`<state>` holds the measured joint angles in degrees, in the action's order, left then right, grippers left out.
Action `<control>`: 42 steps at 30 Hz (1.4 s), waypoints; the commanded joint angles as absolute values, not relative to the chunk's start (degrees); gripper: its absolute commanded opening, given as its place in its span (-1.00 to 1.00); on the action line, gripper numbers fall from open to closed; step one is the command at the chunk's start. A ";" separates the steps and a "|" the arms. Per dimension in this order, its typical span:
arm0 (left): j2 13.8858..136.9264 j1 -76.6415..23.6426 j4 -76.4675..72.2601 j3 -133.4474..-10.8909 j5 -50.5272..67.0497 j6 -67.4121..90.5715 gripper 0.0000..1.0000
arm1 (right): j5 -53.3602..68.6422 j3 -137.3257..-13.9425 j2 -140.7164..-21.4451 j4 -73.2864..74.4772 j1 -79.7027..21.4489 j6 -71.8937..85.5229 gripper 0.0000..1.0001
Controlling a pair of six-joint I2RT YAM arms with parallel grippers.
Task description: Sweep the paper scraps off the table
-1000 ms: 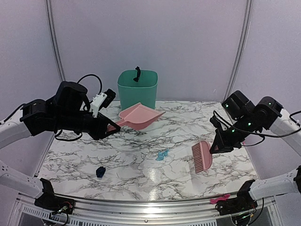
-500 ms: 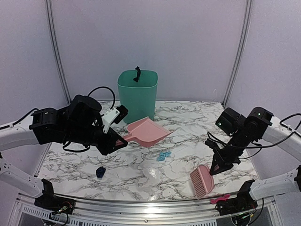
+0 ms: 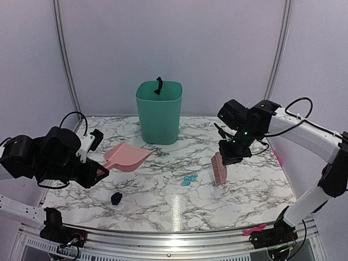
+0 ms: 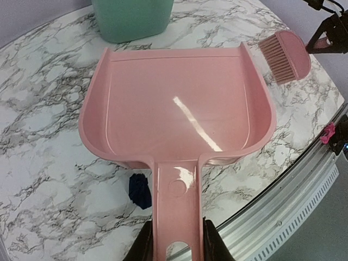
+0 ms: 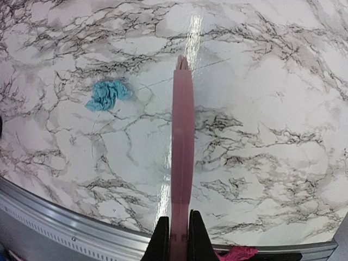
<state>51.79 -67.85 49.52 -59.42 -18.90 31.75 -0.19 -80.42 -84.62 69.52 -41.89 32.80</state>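
Visible from the left wrist: left gripper (image 4: 176, 247) clamped on the handle of the pink dustpan (image 4: 176, 109), with the dark navy scrap (image 4: 140, 190) on the table (image 4: 43, 136), partly hidden by the pan's rear edge. Visible from the right wrist: right gripper (image 5: 176, 239) pinched tight on the pink brush (image 5: 182, 147), seen edge-on, with the light-blue scrap (image 5: 107, 94) to its left. Overhead, green bin (image 3: 159, 111) near the far edge, silver rail (image 3: 163, 234) in front, grey-veined white marble, plain pale walls (image 3: 217, 49).
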 commanded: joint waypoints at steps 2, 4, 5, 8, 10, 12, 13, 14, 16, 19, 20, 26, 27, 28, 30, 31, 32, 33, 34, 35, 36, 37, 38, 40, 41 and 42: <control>48.59 -69.57 64.11 -59.36 -23.21 42.30 -1.00 | -3.57 -86.95 -92.97 61.97 -43.89 31.05 -1.00; 47.47 -69.70 67.78 -59.86 -23.48 44.37 -1.00 | -2.46 -89.51 -97.43 61.22 -45.29 30.05 -1.00; 46.91 -69.70 69.35 -60.18 -23.49 45.06 -1.00 | -2.00 -91.11 -99.71 61.10 -45.99 29.64 -1.00; 46.69 -69.65 73.62 -61.06 -22.71 46.21 -1.00 | -0.68 -95.64 -105.62 61.11 -47.81 28.19 -1.00; 47.40 -69.69 76.34 -61.00 -21.23 46.07 -1.00 | 1.39 -98.04 -108.88 60.85 -48.61 27.09 -1.00; 48.59 -69.70 79.28 -61.33 -20.87 46.29 -1.00 | 3.15 -100.21 -111.73 60.59 -49.34 25.97 -1.00; 49.34 -69.70 80.96 -62.02 -21.54 46.59 -1.00 | 4.04 -101.42 -113.02 60.56 -49.62 25.41 -1.00; 49.83 -69.70 82.37 -62.65 -21.57 46.29 -1.00 | 5.02 -102.47 -114.33 60.39 -50.02 24.86 -1.00; 49.30 -69.70 82.51 -64.07 -20.13 45.50 -1.00 | 8.02 -104.28 -116.72 59.52 -50.93 23.73 -1.00; 48.46 -69.70 82.47 -66.42 -21.07 45.53 -1.00 | 16.57 -104.91 -117.61 54.48 -51.64 22.75 -1.00; 48.36 -69.70 82.49 -66.78 -21.66 45.53 -1.00 | 17.75 -105.12 -117.68 53.44 -51.85 22.70 -1.00; 49.70 -69.70 82.44 -67.39 -24.98 45.37 -1.00 | 20.30 -108.76 -116.03 51.09 -52.01 22.75 -1.00; 49.86 -69.70 82.40 -67.79 -25.63 45.37 -1.00 | 20.16 -109.18 -115.47 50.73 -52.08 23.37 -1.00; 49.94 -69.70 82.48 -68.25 -26.30 45.41 -1.00 | 19.96 -109.77 -115.05 50.54 -52.26 23.88 -1.00; 49.88 -69.70 82.44 -69.11 -27.65 45.45 -1.00 | 19.66 -109.63 -113.96 48.71 -53.22 25.45 -1.00; 49.80 -69.70 82.32 -69.43 -28.21 45.44 -1.00 | 20.28 -109.08 -113.57 46.85 -54.05 26.31 -1.00; 49.75 -69.70 82.10 -69.78 -28.85 45.38 -1.00 | 21.71 -108.55 -113.43 44.76 -55.16 27.16 -1.00; 49.75 -69.70 82.09 -69.98 -29.31 45.30 -1.00 | 23.75 -108.42 -113.76 42.93 -56.27 27.93 -1.00; 49.70 -69.70 82.00 -70.12 -29.69 45.20 -1.00 | 25.55 -108.55 -114.44 41.26 -57.68 28.67 -1.00; 49.74 -69.70 82.00 -70.33 -29.97 45.12 -1.00 | 26.97 -109.14 -115.40 39.83 -59.00 29.48 -1.00; 49.75 -69.70 81.94 -70.47 -30.17 45.05 -1.00 | 27.97 -109.88 -116.56 38.31 -60.19 30.65 -1.00; 49.75 -69.70 81.87 -70.55 -30.23 44.94 -1.00 | 28.83 -110.54 -118.00 36.86 -61.20 31.37 -1.00; 49.67 -69.70 81.82 -70.57 -30.31 44.89 -1.00 | 29.83 -111.23 -119.50 35.29 -62.05 32.95 -1.00; 49.54 -69.70 81.66 -70.37 -30.26 44.89 -1.00 | 30.84 -112.84 -123.32 33.07 -63.54 35.51 -1.00; 49.45 -69.70 81.42 -70.13 -30.13 44.91 -1.00 | 31.30 -113.39 -124.80 31.75 -64.08 36.77 -1.00; 49.36 -69.70 81.20 -69.83 -30.02 44.91 -1.00 | 31.77 -113.74 -126.09 30.36 -64.74 38.14 -1.00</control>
